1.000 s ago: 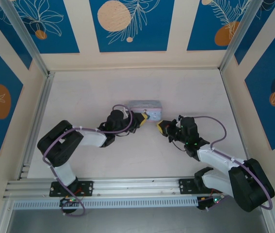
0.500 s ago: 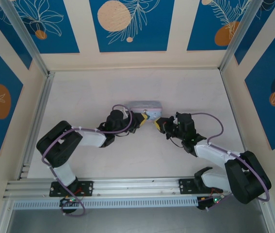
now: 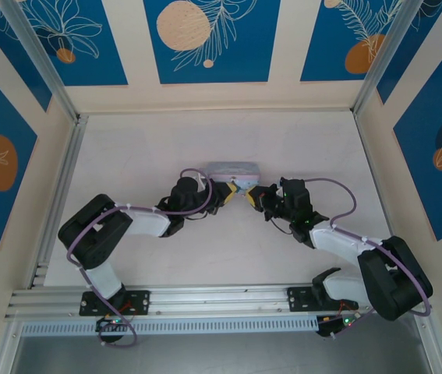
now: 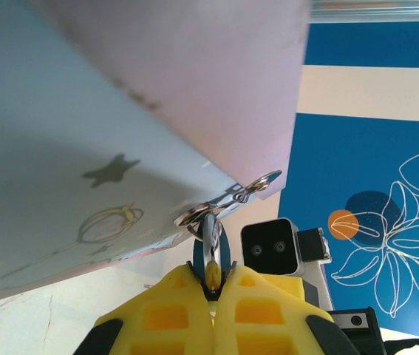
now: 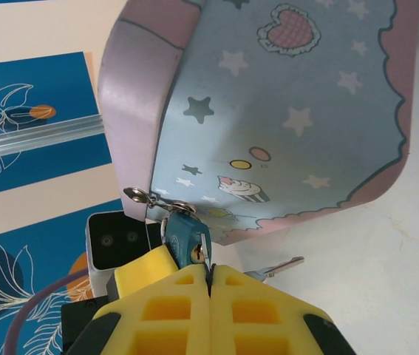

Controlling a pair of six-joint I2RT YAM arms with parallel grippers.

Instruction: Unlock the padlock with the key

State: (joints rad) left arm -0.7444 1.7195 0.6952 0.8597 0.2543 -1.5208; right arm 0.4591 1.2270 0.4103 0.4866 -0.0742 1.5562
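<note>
1. The padlock [image 5: 185,238] hangs from the clasp [image 5: 154,198] of the tin [image 5: 290,111]. The key [image 5: 281,266] shows just beside it.
2. We judge it best to hold the padlock steady and line the key up squarely before pushing.
3. The left gripper [image 4: 212,285] is pinched on the padlock's body. The right gripper [image 5: 209,279], fingers pressed together, sits right at the padlock. We cannot tell whether it grips the key.

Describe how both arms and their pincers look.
The left arm and right arm have bulky black joints joined by white links, each trailing a purple cable. The left pincer and right pincer have yellow fingers moulded with square recesses.
</note>
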